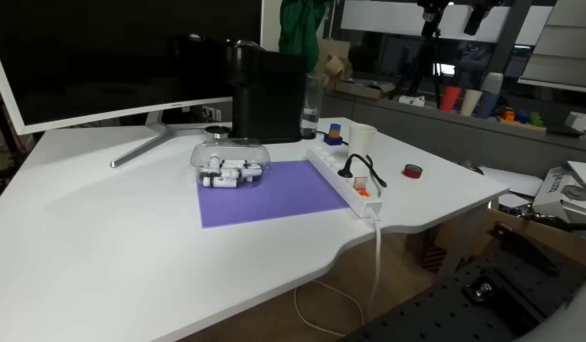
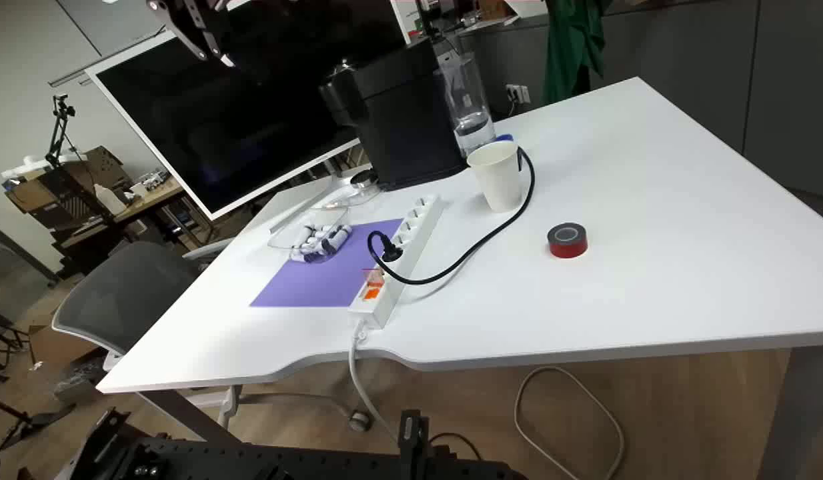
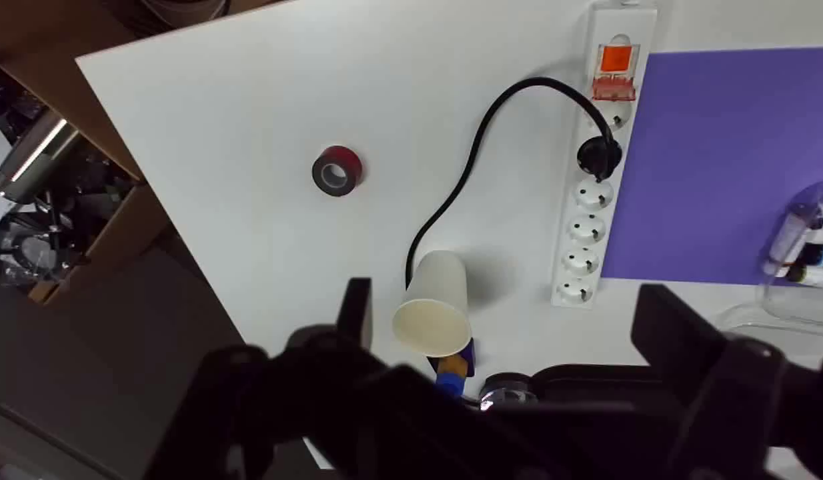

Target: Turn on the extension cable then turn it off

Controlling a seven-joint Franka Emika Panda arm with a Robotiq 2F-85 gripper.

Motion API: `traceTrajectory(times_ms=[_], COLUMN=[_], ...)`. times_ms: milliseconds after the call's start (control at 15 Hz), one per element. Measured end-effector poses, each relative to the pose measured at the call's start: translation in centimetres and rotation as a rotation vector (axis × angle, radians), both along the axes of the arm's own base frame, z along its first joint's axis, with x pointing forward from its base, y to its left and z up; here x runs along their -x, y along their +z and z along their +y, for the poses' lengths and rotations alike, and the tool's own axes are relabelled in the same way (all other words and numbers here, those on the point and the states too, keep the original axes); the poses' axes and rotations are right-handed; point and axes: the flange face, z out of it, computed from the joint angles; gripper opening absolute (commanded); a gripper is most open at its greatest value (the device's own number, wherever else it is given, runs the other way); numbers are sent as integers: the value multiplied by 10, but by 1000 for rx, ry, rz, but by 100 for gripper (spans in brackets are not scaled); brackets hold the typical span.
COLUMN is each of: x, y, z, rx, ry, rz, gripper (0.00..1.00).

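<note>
The extension cable is a white power strip that lies on the white desk in both exterior views (image 1: 335, 182) (image 2: 412, 241) and in the wrist view (image 3: 588, 229). Its orange switch (image 1: 363, 193) (image 2: 371, 293) (image 3: 615, 59) is at the end where the white cord leaves. A clear reddish cover (image 1: 360, 183) (image 2: 374, 276) (image 3: 613, 89) stands flipped open beside the switch. I cannot tell whether the switch is on. A black plug (image 1: 345, 173) (image 2: 391, 253) (image 3: 594, 157) sits in one socket. My gripper (image 1: 450, 28) (image 2: 215, 57) (image 3: 508, 317) is open and empty, high above the desk, away from the strip.
A white cup (image 1: 362, 137) (image 3: 433, 325) and a red tape roll (image 2: 567, 241) (image 3: 337, 171) stand beside the strip. A black cord (image 2: 478, 247) arcs from the plug. A purple mat (image 1: 274, 199), a clear box of bottles (image 1: 231, 166), a black machine (image 1: 269, 95) and a monitor (image 1: 108, 57) are around it.
</note>
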Motion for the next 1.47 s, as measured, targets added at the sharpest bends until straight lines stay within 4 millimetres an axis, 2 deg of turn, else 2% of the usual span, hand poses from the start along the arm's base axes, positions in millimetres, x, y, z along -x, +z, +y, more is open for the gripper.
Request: traceTrajectory(times_ms=[667,800,933,1133,1200,1467], x=[0,1,1,3,1,-18], y=[0,-9,-34,-94,-112,-168], z=[0,3,9,30,37,58], rx=[-1,-8,-25,-62,-73,-101], ry=[0,3,14,53,69,115], rz=[1,17,71,189,220,263], gripper=[100,100,100,100,81,53])
